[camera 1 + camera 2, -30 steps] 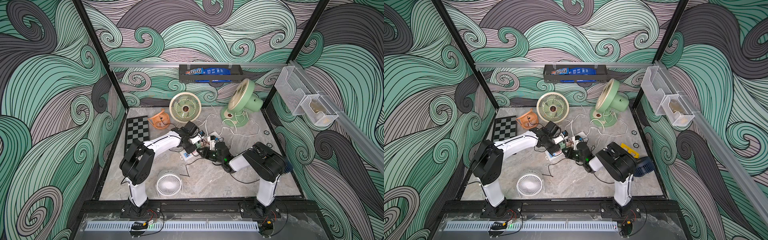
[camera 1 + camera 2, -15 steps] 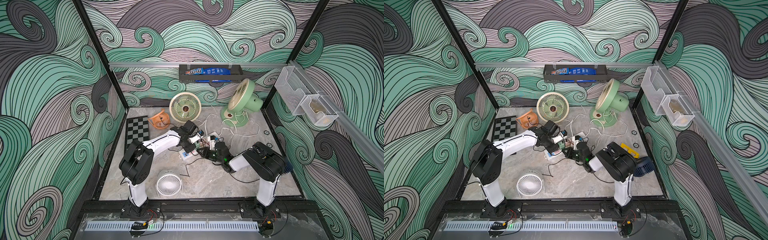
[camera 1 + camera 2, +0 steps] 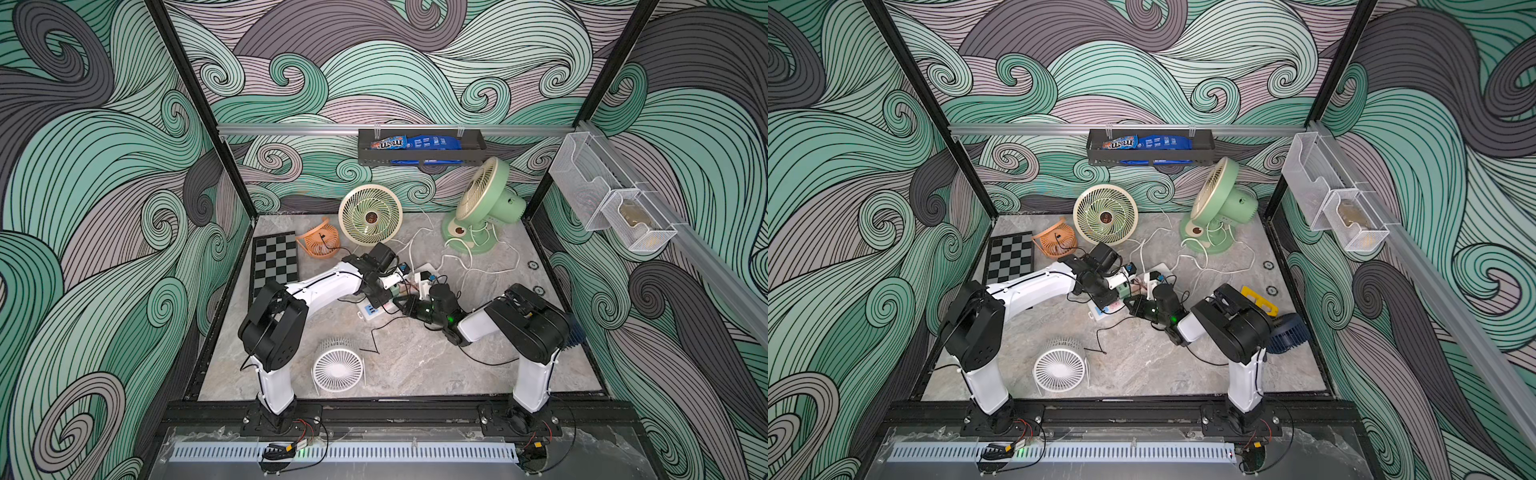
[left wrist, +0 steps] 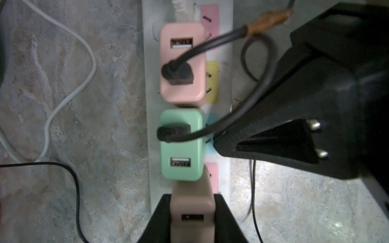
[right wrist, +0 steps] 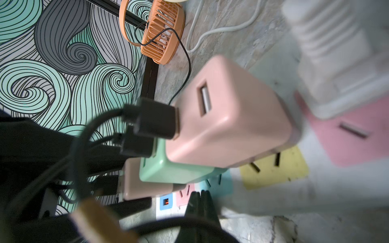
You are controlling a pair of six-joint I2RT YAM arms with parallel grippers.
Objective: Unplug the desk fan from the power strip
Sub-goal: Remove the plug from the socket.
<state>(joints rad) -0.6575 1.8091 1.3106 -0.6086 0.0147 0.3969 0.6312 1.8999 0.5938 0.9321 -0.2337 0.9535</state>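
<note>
A: Left gripper [image 4: 192, 198]: we find its two fingers clamped on either side of a tan adapter [image 4: 191, 212] at one end of the plug row. Agreed?

B: Agreed. We cannot tell whether that adapter's prongs are seated in the strip or lifted.

A: Right gripper [image 5: 200, 199]?

B: Its fingers are pressed together with nothing between them. The tip bears down on the power strip [image 4: 151, 105] at the edge of the blue socket [image 5: 219, 185].

A: Location of the strip?

B: We record it lying flat on the tabletop [image 3: 415, 365], near the middle, between the two arms. In a top view its blue USB end [image 3: 371, 309] is the end nearer the front.

A: Other plugs?

B: A green adapter [image 4: 181, 145] stands just beside the tan one, and a pink adapter [image 4: 182, 63] comes next in the row. Each carries a black cable [image 4: 210, 45].

A: Anything further?

B: We note an orange fan [image 5: 162, 35] well apart from the strip, with a thin black lead running from it. We cannot trace where that lead ends.
</note>
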